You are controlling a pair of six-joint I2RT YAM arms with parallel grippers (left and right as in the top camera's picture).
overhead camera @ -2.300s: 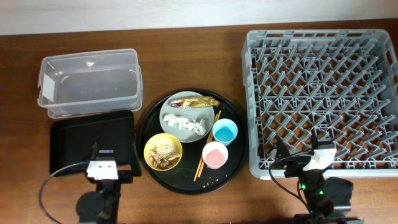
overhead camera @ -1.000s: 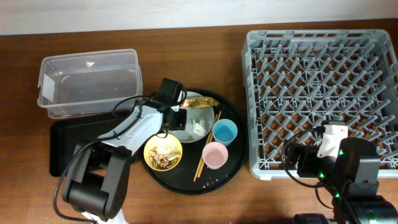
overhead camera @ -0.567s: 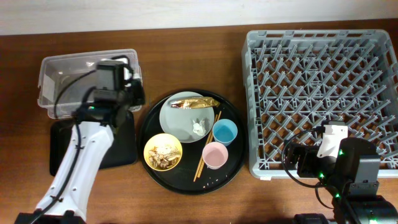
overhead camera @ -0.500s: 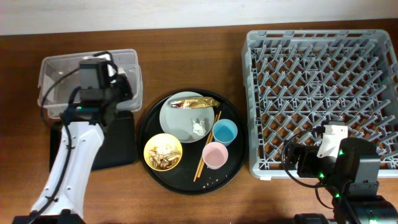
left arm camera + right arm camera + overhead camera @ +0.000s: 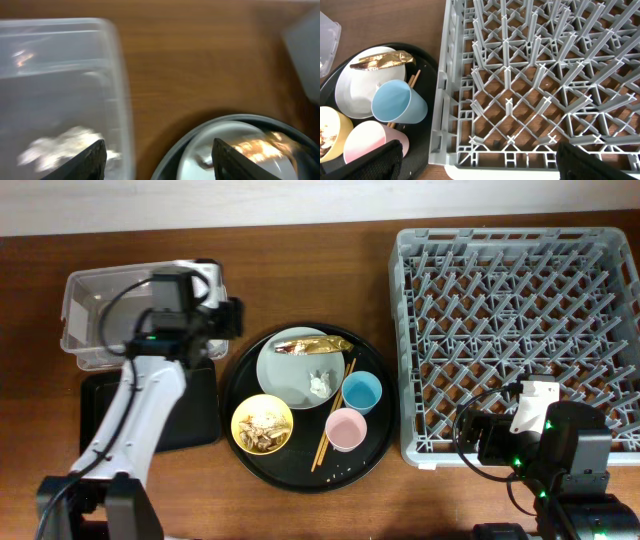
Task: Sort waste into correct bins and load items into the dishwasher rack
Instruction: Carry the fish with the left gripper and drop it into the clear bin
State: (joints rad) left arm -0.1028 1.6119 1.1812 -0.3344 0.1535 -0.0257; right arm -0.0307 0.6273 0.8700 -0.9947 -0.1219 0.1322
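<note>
My left gripper is open and empty over the right edge of the clear tub; in the left wrist view a white tissue bit lies inside the tub. The grey-green plate holds the gold-brown wrapper and one tissue bit. The yellow bowl holds food scraps. The blue cup, pink cup and chopsticks lie beside them. My right gripper is open and empty at the front edge of the grey rack.
The dishes sit on a large round black tray. The shallow black tray lies in front of the tub, partly under my left arm. In the right wrist view the rack's front left corner stands next to the cups.
My left gripper left the plate, went over the clear tub, then shifted right to the tub's right edge. Fewer tissue bits lie on the plate. The right arm has held still for the last second.
</note>
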